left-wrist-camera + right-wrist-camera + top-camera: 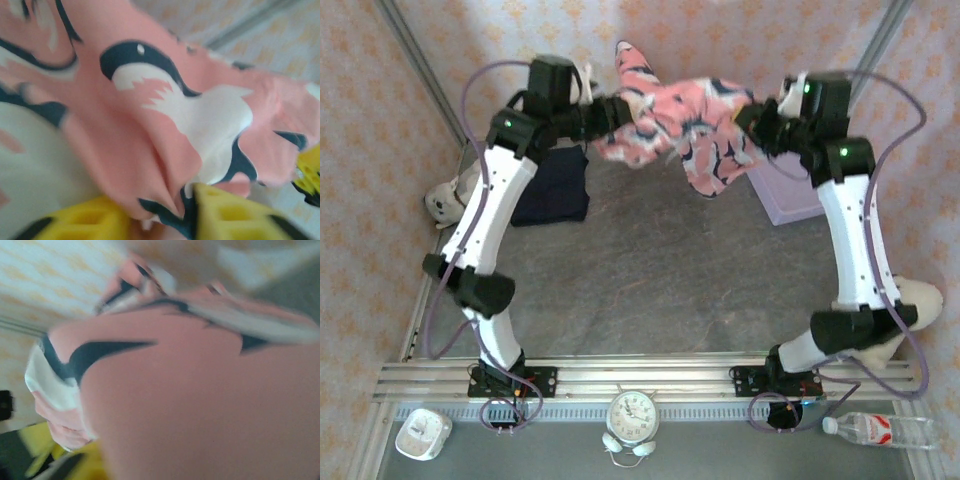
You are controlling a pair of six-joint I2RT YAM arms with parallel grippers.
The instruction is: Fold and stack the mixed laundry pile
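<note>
Spanning bare table (650,270) aloft, salmon garment (690,125), left jaws clamped on it, right jaws unclear.

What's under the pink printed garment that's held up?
Below the pink garment, bare grey table shows; the navy garment lies off to the left, on the table. What sits directly beneath the cloth is bare table.

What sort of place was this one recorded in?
Probably a robot test cell: patterned walls on a metal frame, two arms bolted to an aluminium rail, a pink garment held above a dark table.
</note>
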